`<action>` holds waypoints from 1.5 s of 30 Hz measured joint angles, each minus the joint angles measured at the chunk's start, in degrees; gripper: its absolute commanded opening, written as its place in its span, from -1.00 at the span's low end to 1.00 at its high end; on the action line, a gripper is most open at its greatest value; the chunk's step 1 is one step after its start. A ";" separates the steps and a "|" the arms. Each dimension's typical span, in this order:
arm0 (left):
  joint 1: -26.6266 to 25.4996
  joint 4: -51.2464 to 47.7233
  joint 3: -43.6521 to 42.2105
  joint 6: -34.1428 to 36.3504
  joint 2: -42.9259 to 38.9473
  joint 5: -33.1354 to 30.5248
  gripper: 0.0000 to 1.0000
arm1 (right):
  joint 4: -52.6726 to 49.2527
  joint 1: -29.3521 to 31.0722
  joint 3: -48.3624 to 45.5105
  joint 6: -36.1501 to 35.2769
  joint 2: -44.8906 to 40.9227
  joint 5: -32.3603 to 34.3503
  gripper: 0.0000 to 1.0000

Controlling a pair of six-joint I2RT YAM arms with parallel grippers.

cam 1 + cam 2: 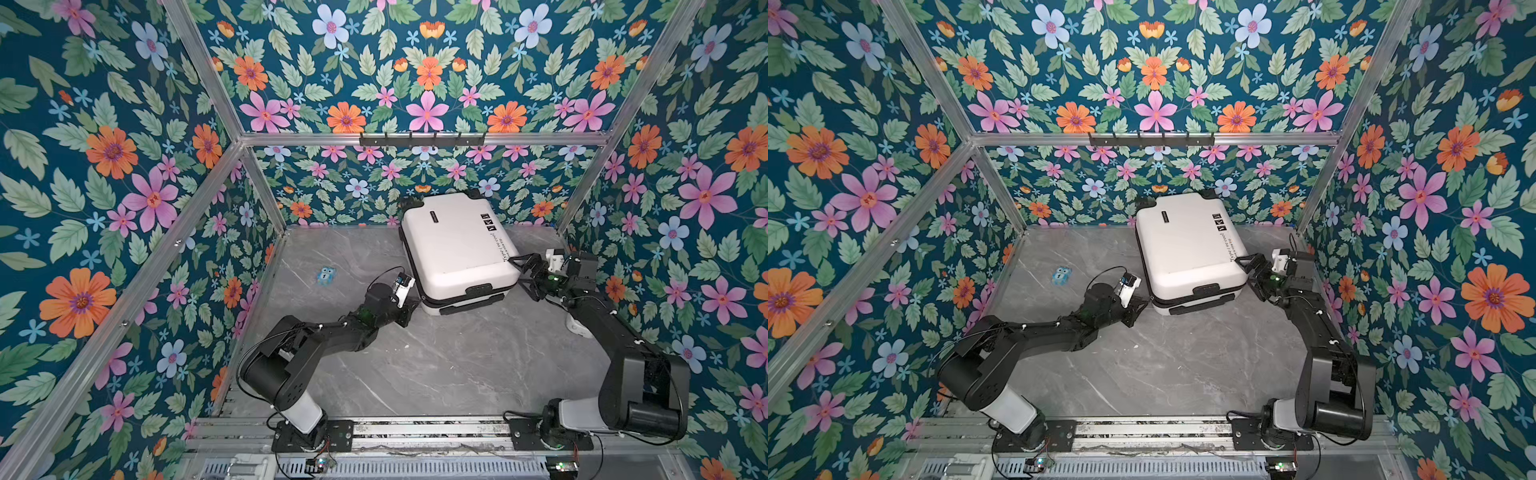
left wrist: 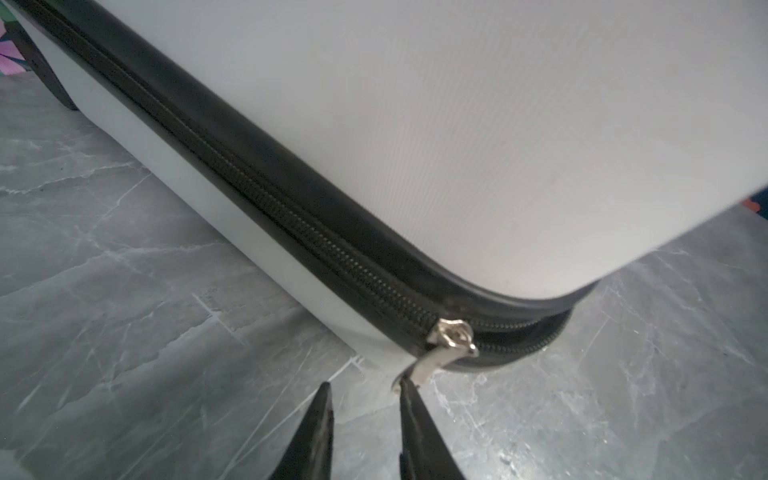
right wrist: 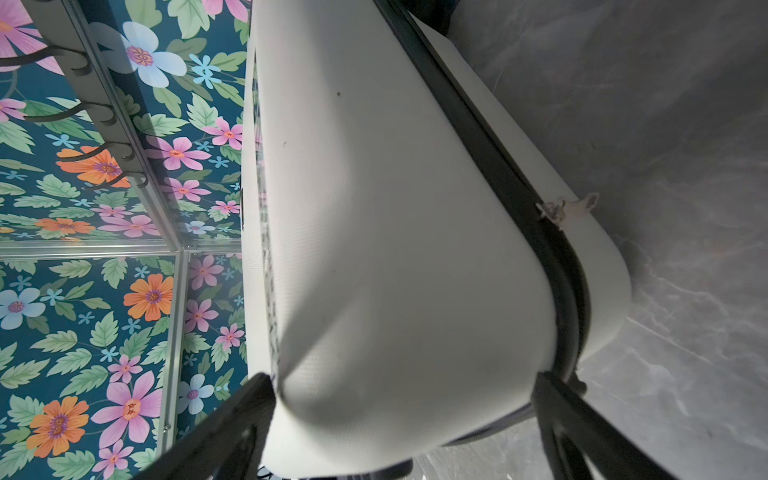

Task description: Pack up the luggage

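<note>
The luggage point(image 1: 457, 245) point(image 1: 1187, 245) is a white hard-shell suitcase lying flat with its lid down, at the back of the grey table. My left gripper point(image 1: 414, 308) point(image 2: 363, 386) is low at its near left corner and open, with nothing between the fingers. A silver zipper pull point(image 2: 451, 337) hangs there, its tab touching one fingertip point(image 2: 409, 395) from outside. The zipper is shut behind that slider and parted past it, round the corner. My right gripper point(image 1: 518, 274) point(image 3: 401, 386) stands wide open astride the lid's near right corner. A second slider point(image 3: 557, 212) sits on that side's band.
A small blue owl figure point(image 1: 326, 275) point(image 1: 1062, 275) lies on the table left of the suitcase. A black hook rack point(image 1: 422, 140) hangs on the back wall. Floral walls close three sides. A white object point(image 1: 575, 326) stands by the right wall.
</note>
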 measured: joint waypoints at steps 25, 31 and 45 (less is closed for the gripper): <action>-0.42 -0.50 3.08 0.52 3.48 6.12 -0.92 | -4.09 -0.85 0.74 -1.90 -0.92 -1.42 0.95; -0.46 -0.50 3.52 -0.50 3.19 6.14 -1.00 | -4.63 -0.85 0.72 -2.51 -1.79 -1.42 0.95; -4.50 -8.81 5.31 1.95 0.68 4.74 -1.00 | -3.37 0.96 -1.01 -2.58 -1.20 -1.20 0.96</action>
